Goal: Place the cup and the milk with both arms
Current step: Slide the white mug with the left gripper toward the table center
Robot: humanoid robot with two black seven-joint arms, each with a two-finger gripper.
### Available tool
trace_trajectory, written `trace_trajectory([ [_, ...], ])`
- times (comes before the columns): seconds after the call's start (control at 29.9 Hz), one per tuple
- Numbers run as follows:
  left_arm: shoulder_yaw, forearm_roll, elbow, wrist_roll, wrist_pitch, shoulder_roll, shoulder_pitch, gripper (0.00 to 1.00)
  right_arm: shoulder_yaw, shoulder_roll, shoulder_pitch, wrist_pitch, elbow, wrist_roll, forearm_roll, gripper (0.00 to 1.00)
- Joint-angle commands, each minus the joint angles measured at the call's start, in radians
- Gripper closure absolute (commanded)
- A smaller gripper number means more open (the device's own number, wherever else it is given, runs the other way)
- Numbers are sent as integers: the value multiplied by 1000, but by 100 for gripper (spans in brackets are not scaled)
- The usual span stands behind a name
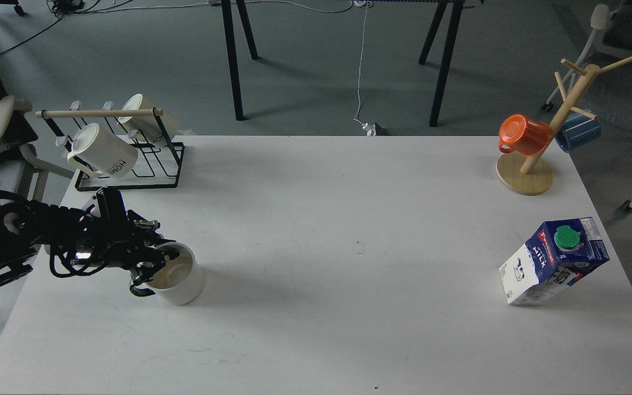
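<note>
The cup (pixel 178 277) is a squat white mug and stands on the white table (pixel 321 219) at the left. My left gripper (pixel 156 262) reaches in from the left and sits at the cup's left rim. Its dark fingers stand a little apart, one over the cup's opening and one outside by the cup's left wall. The milk (pixel 553 262) is a blue and white carton with a green cap and stands near the table's right edge, untouched. My right arm is out of view.
A black wire rack (pixel 129 159) with two cream "HOME" mugs stands at the back left, just behind my left arm. A wooden mug tree (pixel 535 159) with an orange mug (pixel 524 134) and a blue one stands at the back right.
</note>
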Motion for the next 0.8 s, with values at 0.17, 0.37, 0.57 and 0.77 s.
trace_trajectory([
  [0.17,0,0,0,0,1,5,-6,91,0,0,0,0,-2,0,5,2],
  [0.37,-1,0,-3,0,1,9,-14,92,0,1,0,0,-2,-2,29,2],
  [0.57,-15,0,-72,0,1,29,-67,92,20,4,2,0,-18,-5,35,3],
  [0.77,-3,0,-222,0,-33,31,-211,91,32,12,15,0,-34,-11,74,3],
])
